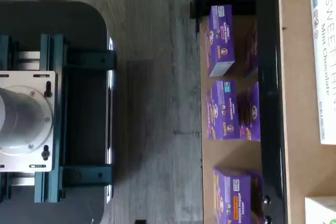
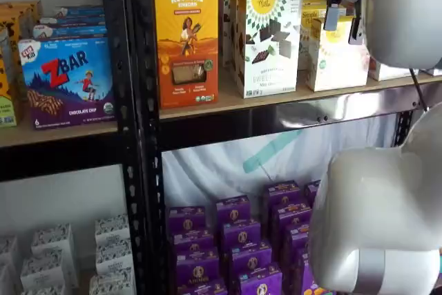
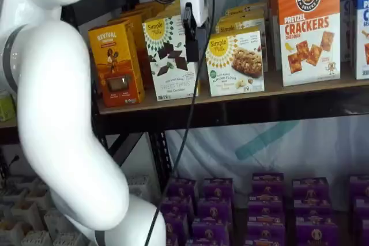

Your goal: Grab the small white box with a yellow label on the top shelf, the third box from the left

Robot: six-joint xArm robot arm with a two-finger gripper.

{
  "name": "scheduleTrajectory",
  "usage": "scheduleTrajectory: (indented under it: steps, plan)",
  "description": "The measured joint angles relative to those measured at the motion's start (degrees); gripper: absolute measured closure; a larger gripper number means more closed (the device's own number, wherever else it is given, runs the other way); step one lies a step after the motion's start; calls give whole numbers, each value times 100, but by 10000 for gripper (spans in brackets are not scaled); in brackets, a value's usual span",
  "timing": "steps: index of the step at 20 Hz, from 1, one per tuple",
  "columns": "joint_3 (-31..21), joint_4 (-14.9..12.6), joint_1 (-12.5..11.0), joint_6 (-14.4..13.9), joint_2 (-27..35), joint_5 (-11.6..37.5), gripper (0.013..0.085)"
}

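Hand (image 3: 193, 30) state unclear, beside small white box (image 3: 235, 61) bearing a yellow sunburst label.

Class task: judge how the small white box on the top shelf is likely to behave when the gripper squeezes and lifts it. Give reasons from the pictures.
The small white box looks like a thin carton, so it is probably light and may dent under a hard squeeze. Its flat faces should suit the gripper. It stands upright on the top shelf, close beside the taller box, so a push from the front may slide or tip it backwards.
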State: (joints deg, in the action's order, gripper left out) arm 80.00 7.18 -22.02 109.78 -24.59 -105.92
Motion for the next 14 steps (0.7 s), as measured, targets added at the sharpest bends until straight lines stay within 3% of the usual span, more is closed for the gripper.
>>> scheduleTrajectory:
  steps: [3, 7, 14]
  plan:
    - [-176, -205, 140, -75, -150, 62, 130]
    - [-316, -123, 101, -64, -260, 141, 130]
    - [-285, 821, -405, 203, -142, 743, 130]
